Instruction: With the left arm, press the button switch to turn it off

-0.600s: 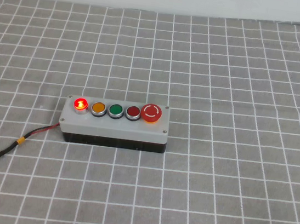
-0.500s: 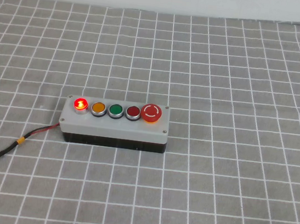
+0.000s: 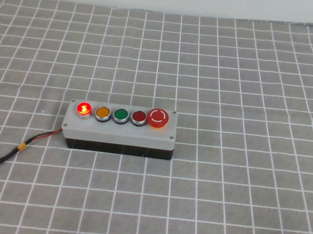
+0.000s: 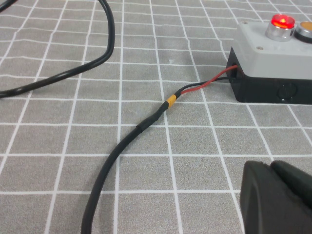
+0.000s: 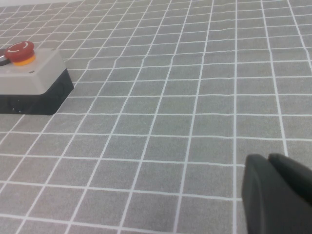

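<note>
Currently, the button switch [image 3: 84, 108] is glowing red at the left end of the grey box [image 3: 120, 131], which is sitting on the desk [image 3: 254, 78]. The left gripper [image 4: 278, 197] is hovering low over the desk, well apart from the box, beside the black cable [image 4: 141, 129] running to it. The right gripper [image 5: 280, 195] is waiting well to the box's right. Neither gripper is holding anything; both are fully closed.

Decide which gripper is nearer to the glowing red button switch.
Left. The left gripper sits near the box's cable end, where the button switch glows. The right gripper sits beyond the opposite end, by the mushroom button.
</note>
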{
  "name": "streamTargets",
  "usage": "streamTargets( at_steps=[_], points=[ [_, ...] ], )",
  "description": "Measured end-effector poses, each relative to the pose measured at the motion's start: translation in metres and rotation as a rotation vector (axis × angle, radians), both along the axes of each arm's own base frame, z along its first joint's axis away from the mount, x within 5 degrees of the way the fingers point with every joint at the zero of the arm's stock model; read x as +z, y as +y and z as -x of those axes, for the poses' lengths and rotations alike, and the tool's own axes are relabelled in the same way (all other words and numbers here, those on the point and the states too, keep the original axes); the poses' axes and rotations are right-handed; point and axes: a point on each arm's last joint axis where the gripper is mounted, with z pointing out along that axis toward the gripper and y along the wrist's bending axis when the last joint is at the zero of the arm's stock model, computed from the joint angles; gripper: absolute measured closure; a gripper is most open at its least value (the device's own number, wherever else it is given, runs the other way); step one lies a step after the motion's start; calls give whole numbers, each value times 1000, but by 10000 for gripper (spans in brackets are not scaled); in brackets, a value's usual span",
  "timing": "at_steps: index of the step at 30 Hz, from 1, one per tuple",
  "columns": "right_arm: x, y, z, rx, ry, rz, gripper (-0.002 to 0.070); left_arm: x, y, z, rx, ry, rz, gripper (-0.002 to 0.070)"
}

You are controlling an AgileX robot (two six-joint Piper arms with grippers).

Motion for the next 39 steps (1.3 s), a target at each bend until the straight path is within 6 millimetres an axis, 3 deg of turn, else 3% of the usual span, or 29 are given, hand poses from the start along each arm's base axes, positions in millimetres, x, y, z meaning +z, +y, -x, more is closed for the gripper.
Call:
streamTargets(
  at_steps=[22, 28, 35, 39],
  points=[
    [0, 0, 0, 0, 0, 0, 694, 0, 0, 0, 0, -3, -6, 678],
    [0, 0, 0, 0, 0, 0, 694, 6, 4, -2, 0, -85, -140, 678],
    [0, 0, 0, 0, 0, 0, 694, 23, 4, -5, -46, -299, -485, 678],
    [0, 0, 0, 0, 0, 0, 694, 29, 1, -5, -77, -374, -555, 678]
  ],
)
